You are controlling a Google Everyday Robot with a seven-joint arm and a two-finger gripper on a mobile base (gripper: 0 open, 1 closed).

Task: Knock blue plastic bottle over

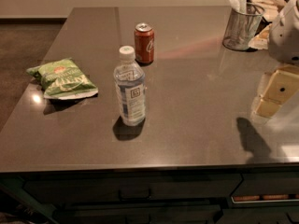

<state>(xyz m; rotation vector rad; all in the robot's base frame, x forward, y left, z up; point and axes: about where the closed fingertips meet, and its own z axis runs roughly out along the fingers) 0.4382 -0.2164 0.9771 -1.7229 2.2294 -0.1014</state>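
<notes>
The blue plastic bottle [130,88] stands upright near the middle of the dark countertop [196,125]. It is clear bluish plastic with a white screw cap and a pale label. A red-orange soda can [144,43] stands upright just behind it, apart from it. My gripper [274,95], pale yellow under a white arm housing [287,29], hovers at the right edge of the view. It is well to the right of the bottle, above the counter, and holds nothing that I can see. Its shadow falls on the counter below it.
A green chip bag [61,80] lies at the counter's left side. A wire mesh holder [242,26] with white napkins stands at the back right, with other items behind it. The counter's front edge runs along the bottom, with drawers below.
</notes>
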